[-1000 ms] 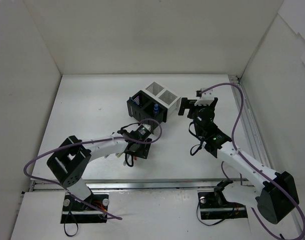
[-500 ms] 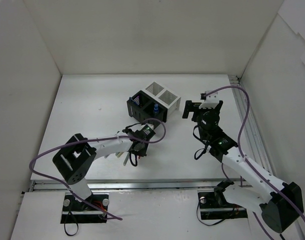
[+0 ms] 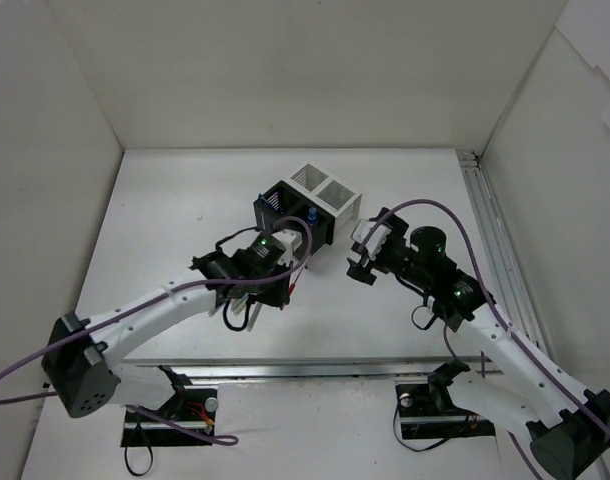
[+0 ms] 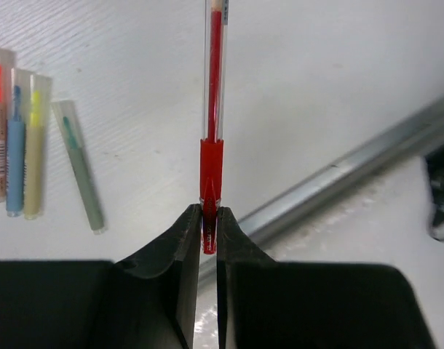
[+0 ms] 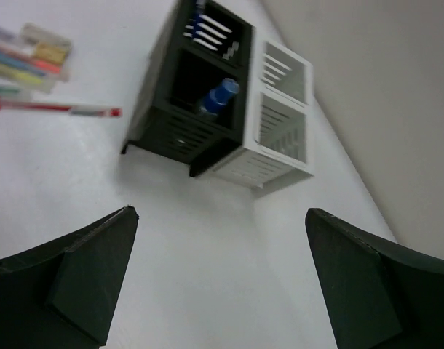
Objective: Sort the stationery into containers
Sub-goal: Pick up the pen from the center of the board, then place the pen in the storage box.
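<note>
My left gripper (image 4: 209, 218) is shut on the capped end of a red pen (image 4: 215, 109), which points straight away from the jaws over the table. The same red pen (image 5: 58, 107) shows in the right wrist view, left of the containers (image 3: 307, 203), a block of two black bins (image 5: 196, 87) and two white bins (image 5: 280, 116). A blue-capped bottle (image 5: 218, 94) stands in the nearer black bin. Several pastel markers (image 4: 22, 138) lie side by side on the table. My right gripper (image 3: 363, 255) is open and holds nothing, a short way right of and nearer than the bins.
A metal rail (image 4: 338, 174) runs along the table's near edge behind the pen in the left wrist view. White walls close in the table on three sides. More markers (image 5: 25, 54) lie left of the black bins.
My left gripper has shut on the red pen and the arm has risen almost straight up. My right gripper has drawn back from the white bins toward the near side.
</note>
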`<state>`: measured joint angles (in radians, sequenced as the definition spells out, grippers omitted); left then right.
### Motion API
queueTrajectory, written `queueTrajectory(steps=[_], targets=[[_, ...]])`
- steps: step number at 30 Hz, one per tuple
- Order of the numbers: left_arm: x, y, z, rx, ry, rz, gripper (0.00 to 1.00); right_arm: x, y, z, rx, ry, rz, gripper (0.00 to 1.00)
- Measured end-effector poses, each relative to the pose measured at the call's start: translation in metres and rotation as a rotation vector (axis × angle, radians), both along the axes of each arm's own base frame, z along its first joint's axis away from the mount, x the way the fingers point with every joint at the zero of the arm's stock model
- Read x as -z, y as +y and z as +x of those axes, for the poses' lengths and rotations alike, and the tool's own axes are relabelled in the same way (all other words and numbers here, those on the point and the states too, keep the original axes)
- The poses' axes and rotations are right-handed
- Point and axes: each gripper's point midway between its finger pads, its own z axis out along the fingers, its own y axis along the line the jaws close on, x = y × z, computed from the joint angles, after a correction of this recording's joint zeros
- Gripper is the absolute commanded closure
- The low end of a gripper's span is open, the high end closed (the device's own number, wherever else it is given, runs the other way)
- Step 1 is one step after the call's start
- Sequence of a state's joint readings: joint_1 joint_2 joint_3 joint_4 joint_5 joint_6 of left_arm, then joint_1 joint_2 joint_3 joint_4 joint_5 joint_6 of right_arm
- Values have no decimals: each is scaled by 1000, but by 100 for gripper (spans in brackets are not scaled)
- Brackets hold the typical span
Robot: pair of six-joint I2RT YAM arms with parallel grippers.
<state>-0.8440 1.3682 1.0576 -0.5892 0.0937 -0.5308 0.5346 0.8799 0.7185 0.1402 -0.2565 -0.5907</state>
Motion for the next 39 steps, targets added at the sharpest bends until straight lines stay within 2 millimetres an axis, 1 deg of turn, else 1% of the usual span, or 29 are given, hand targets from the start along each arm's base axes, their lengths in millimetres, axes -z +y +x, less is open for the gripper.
queueTrajectory(steps=[1, 3, 5, 6, 8, 11, 12, 15, 20, 23, 26, 27, 30, 32, 33, 36, 37, 39], targets=[[-18, -2, -4, 13, -7, -52, 100, 3, 8, -6, -76, 9, -50, 2], [-47, -4, -9, 31, -11, -141, 100, -1, 24, -16, -226, 12, -109, 2], [-65, -3, -15, 36, 16, -194, 100, -11, 39, -26, -349, -16, -134, 2], [-70, -3, -17, 36, 33, -207, 100, -13, 46, -31, -398, -33, -146, 2], [-73, -2, -22, 34, 86, -220, 100, -13, 65, -50, -521, -63, -171, 2], [-71, 0, -30, 32, 176, -219, 100, -3, 90, -75, -679, -66, -209, 2], [-70, 1, -32, 32, 201, -219, 100, 2, 96, -80, -719, -59, -224, 2], [-76, 0, -36, 40, 245, -226, 100, 15, 112, -91, -816, -37, -278, 2], [-93, -4, -39, 62, 264, -260, 100, 34, 135, -104, -929, -3, -357, 6], [-96, -6, -42, 82, 279, -274, 100, 45, 144, -109, -975, 25, -378, 14], [-95, -7, -45, 95, 296, -274, 100, 51, 151, -108, -991, 50, -392, 35], [-95, -6, -45, 97, 301, -272, 100, 52, 155, -106, -995, 56, -395, 56], [-93, -5, -45, 94, 309, -267, 100, 54, 164, -101, -993, 76, -394, 86], [-95, -3, -42, 90, 294, -264, 100, 62, 162, -105, -999, 120, -409, 93], [-94, -1, -42, 88, 296, -260, 100, 63, 163, -104, -998, 122, -409, 99], [-94, 0, -41, 93, 290, -259, 100, 64, 163, -104, -991, 134, -408, 100], [-95, 0, -41, 94, 286, -259, 95, 64, 163, -104, -987, 137, -405, 100], [-95, 1, -38, 91, 267, -255, 71, 63, 164, -100, -962, 142, -398, 100]])
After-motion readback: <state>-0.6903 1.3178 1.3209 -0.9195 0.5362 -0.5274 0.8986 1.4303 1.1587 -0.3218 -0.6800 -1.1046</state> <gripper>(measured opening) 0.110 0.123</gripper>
